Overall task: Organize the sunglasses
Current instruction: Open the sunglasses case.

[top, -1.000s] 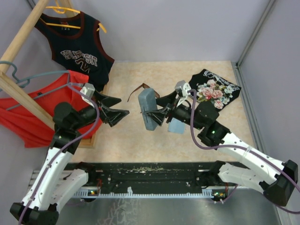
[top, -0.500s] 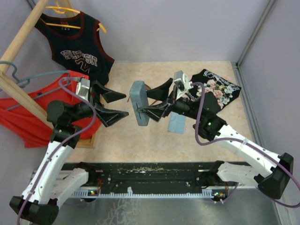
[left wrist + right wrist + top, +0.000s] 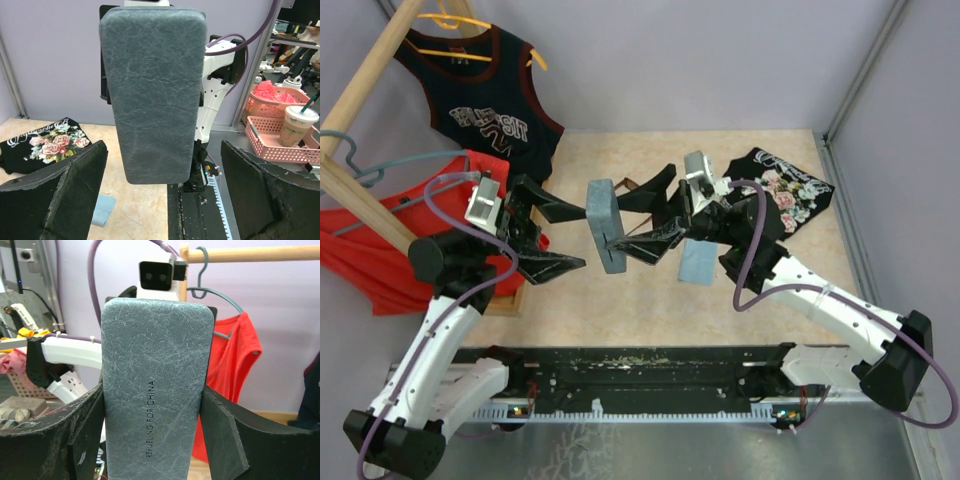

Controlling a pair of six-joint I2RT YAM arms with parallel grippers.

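My right gripper [image 3: 620,222] is shut on the grey-blue oblong case [image 3: 603,226] and holds it upright in the air, mid-table. In the right wrist view the case [image 3: 152,390] fills the gap between both fingers [image 3: 225,435]. My left gripper [image 3: 582,233] is open and faces the case from the left, its fingertips just short of it. In the left wrist view the case [image 3: 155,90] hangs just beyond the wide-open fingers [image 3: 60,195]. The sunglasses are almost hidden behind the case; only a sliver of brown frame [image 3: 625,183] shows.
A light blue cloth [image 3: 698,262] lies on the table under the right arm, also in the left wrist view [image 3: 102,210]. A black floral shirt [image 3: 775,190] lies at the back right. A wooden rack [image 3: 360,100] at the left holds a black jersey [image 3: 485,110] and a red shirt [image 3: 410,235].
My right gripper has carried the case to the left, toward my left gripper. My left gripper has risen, and the case now sits just in front of its fingers.
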